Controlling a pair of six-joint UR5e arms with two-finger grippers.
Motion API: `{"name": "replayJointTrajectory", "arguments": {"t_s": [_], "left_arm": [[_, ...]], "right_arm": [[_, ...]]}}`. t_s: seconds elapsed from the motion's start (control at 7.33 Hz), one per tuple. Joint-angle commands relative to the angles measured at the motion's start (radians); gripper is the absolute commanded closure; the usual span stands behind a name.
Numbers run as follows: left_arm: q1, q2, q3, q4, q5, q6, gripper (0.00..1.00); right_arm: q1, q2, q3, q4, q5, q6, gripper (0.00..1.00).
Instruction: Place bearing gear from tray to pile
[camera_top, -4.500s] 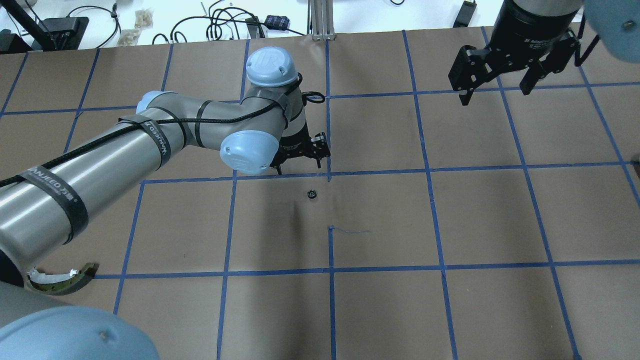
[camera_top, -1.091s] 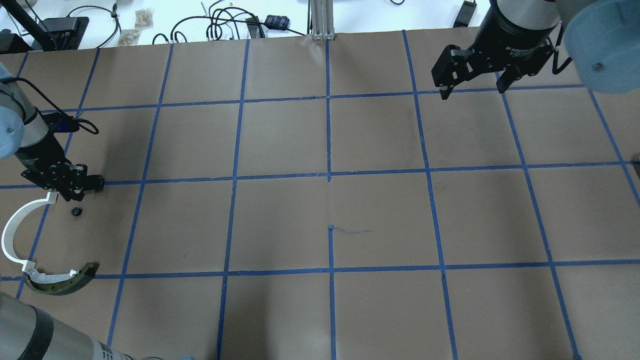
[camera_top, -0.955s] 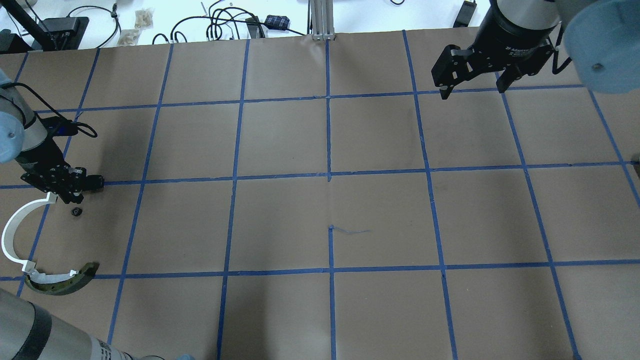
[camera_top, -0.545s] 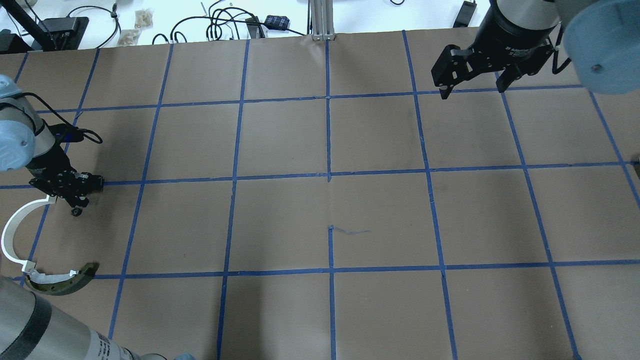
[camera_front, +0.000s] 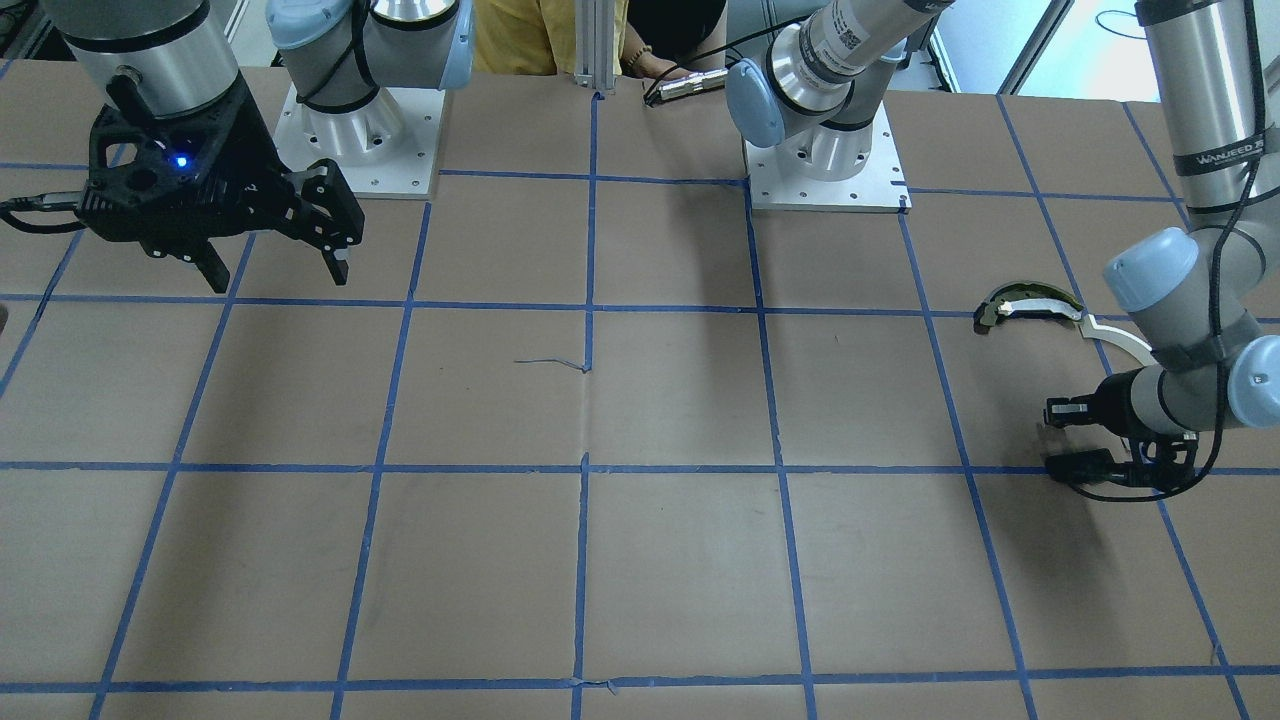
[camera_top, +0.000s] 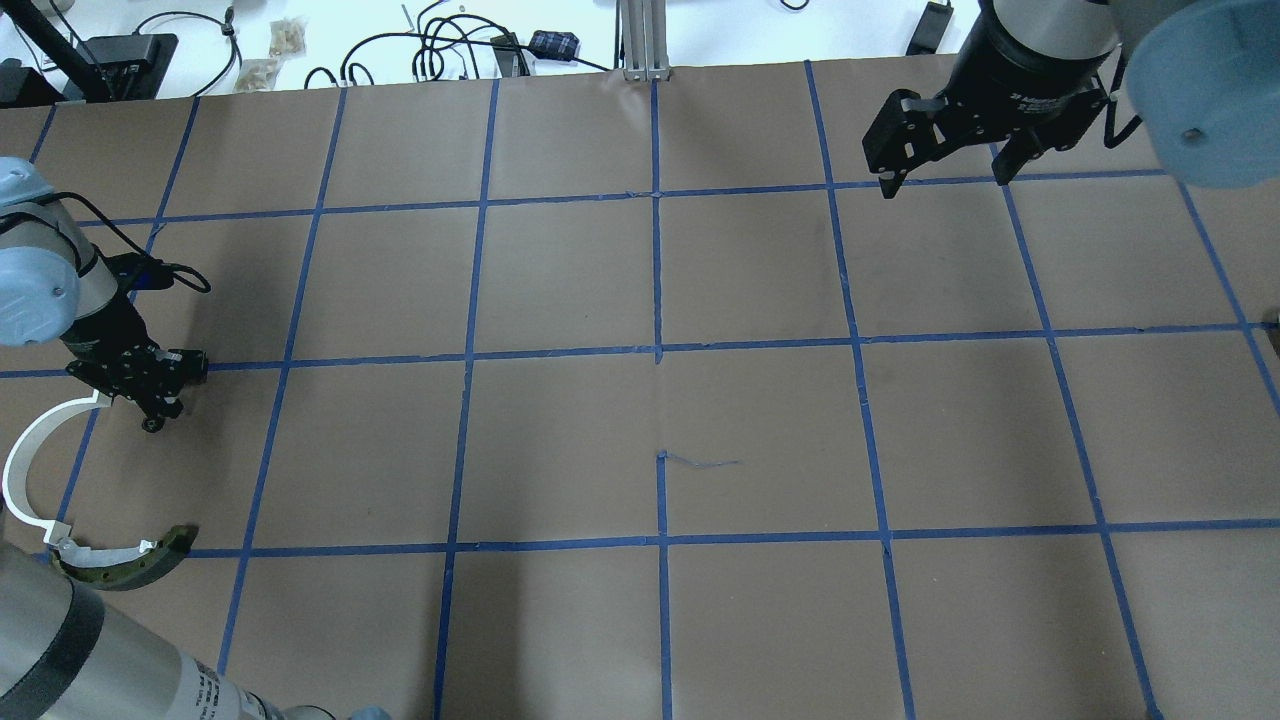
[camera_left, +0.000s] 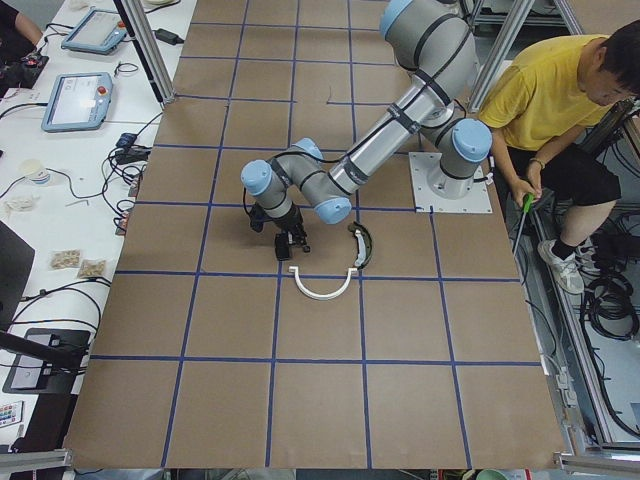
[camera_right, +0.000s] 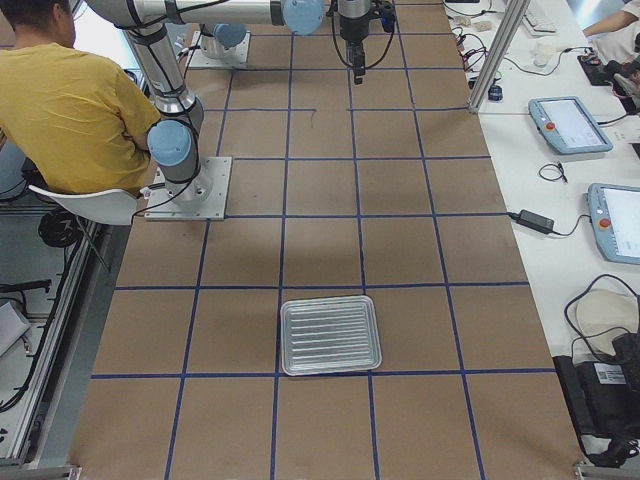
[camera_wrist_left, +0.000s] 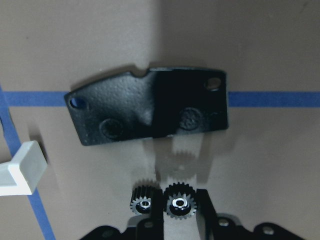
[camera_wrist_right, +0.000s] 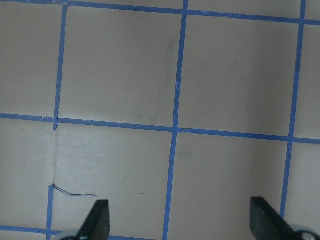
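Pinches the bearing gear (camera_wrist_left: 179, 204) in the left claw (camera_wrist_left: 180, 197), low by the tabletop's (camera_top: 560, 280) left edge, at the pile (camera_wrist_left: 150, 107); holds the right claw (camera_top: 944, 184) spread. Risks shoving the neighbouring gear (camera_wrist_left: 144, 202) on opening.

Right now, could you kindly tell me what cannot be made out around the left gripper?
Black plate: overhead view, largely hidden beneath the left gripper.
White arc strip: left wrist view, cut off by the left edge.
Bearing gear: overhead view, mostly covered by that gripper; contact with the table unclear everywhere.

left claw (camera_top: 155, 415) lowered, bearing gear (camera_wrist_left: 178, 202) at pile (camera_wrist_left: 125, 110)
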Motion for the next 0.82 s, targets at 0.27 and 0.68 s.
{"name": "replayJointTrajectory", "arguments": {"t_s": [0.27,0.68], "left_arm": [[0.004,0.02,-0.005,-0.028,0.005,0.0,1.0],[0.005,0.022,-0.005,-0.028,0.017,-0.002,0.73]], "right_arm": [[0.0,0.0,0.004,0.0,0.001,0.0,0.0],[0.0,0.0,0.004,-0.002,0.001,0.0,0.0]]}}
